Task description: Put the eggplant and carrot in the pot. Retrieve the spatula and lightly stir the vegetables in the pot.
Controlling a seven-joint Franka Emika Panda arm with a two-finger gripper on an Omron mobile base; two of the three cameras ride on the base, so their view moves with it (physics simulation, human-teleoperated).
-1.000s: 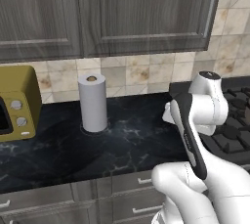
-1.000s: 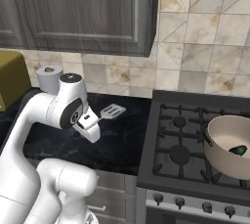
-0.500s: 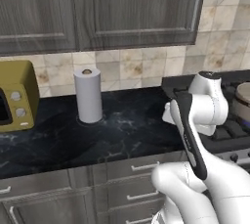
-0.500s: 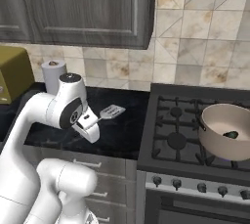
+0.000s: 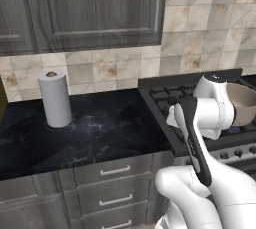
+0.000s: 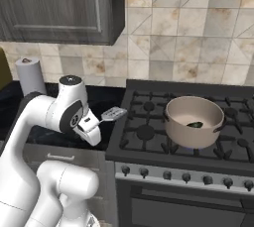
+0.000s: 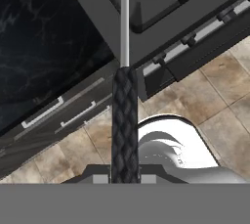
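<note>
The gripper [image 7: 125, 179] is closed tight on the spatula [image 6: 113, 114], holding it by the dark textured handle [image 7: 124, 120] near its end; the thin pale shaft runs away from the fingers to the silver head, which in the right base view hangs just above the left edge of the stove [image 6: 149, 146], where the dark counter [image 5: 90, 133] ends. The pot [image 6: 194, 122] stands on a burner in the middle of the stove, well apart from the spatula head. Inside it I see a dark piece w/ a green tip, prob. the eggplant [image 6: 195, 124]; the carrot I cannot make out, pot wall hides part of the bottom. Judgement on handling: the spatula looks light and stiff, so it should not bend when stirring, but the grip is far from the head, so small wrist turns make big swings at the tip. The woven handle seems not slippery, good place to hold. The vegetables are small and light, they will roll easy; the pot is prob. heavy enough to stay, but a push on the rim could shift it.
</note>
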